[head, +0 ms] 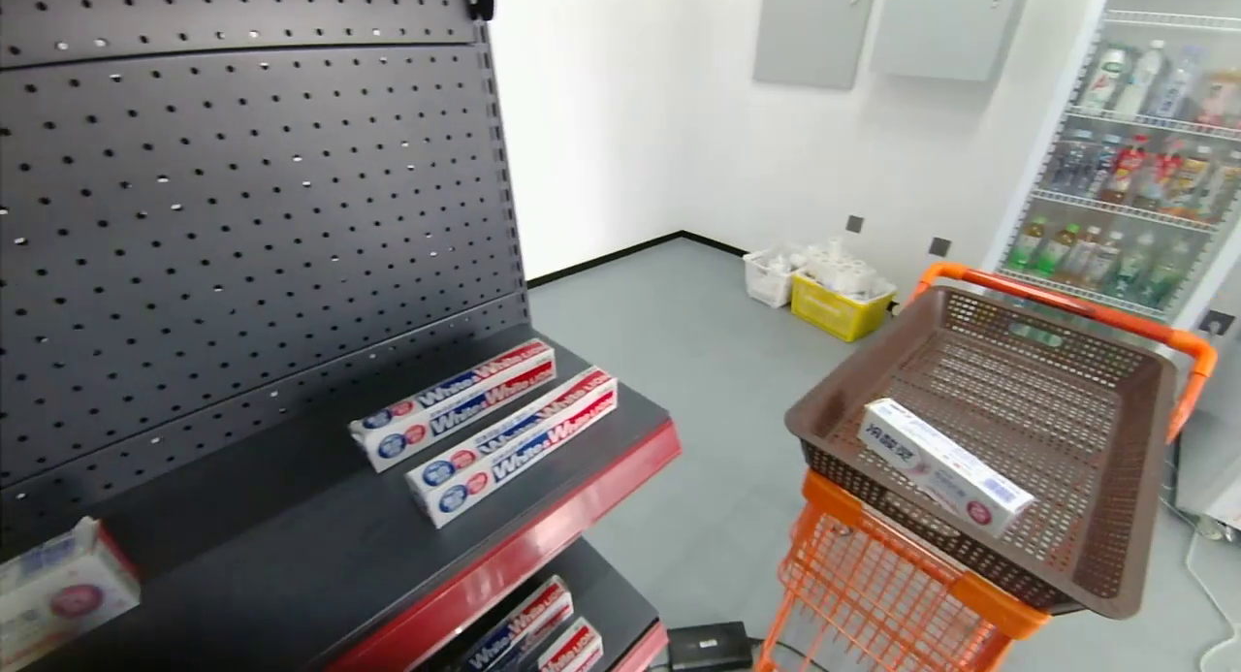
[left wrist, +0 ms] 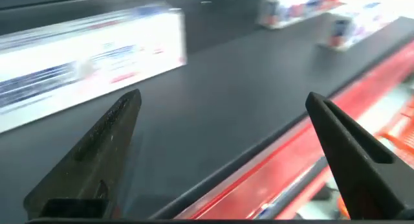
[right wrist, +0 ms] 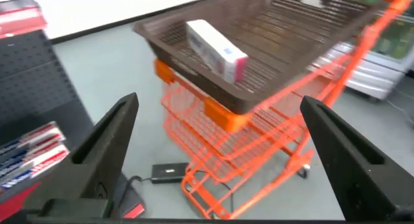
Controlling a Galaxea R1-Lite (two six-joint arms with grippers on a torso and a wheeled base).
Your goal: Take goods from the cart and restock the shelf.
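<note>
A white toothpaste box (head: 945, 465) lies in the brown basket (head: 1115, 430) on top of the orange cart (head: 873, 594). Two red-white-blue toothpaste boxes (head: 485, 422) lie side by side on the black shelf (head: 291, 546) with its red front edge. A white box (head: 58, 585) sits at the shelf's left end. My left gripper (left wrist: 223, 98) hangs open just above the shelf (left wrist: 246, 101), near the white box (left wrist: 90, 56), with nothing between its fingers. My right gripper (right wrist: 220, 101) is open and empty, some way short of the cart basket (right wrist: 272, 56) and its white box (right wrist: 217, 49).
A lower shelf (head: 601, 594) holds more toothpaste boxes (head: 528, 633). A black power brick (head: 710, 646) lies on the floor by the cart. Yellow and white bins (head: 824, 289) stand at the back wall. A glass-door drinks fridge (head: 1134, 168) is behind the cart.
</note>
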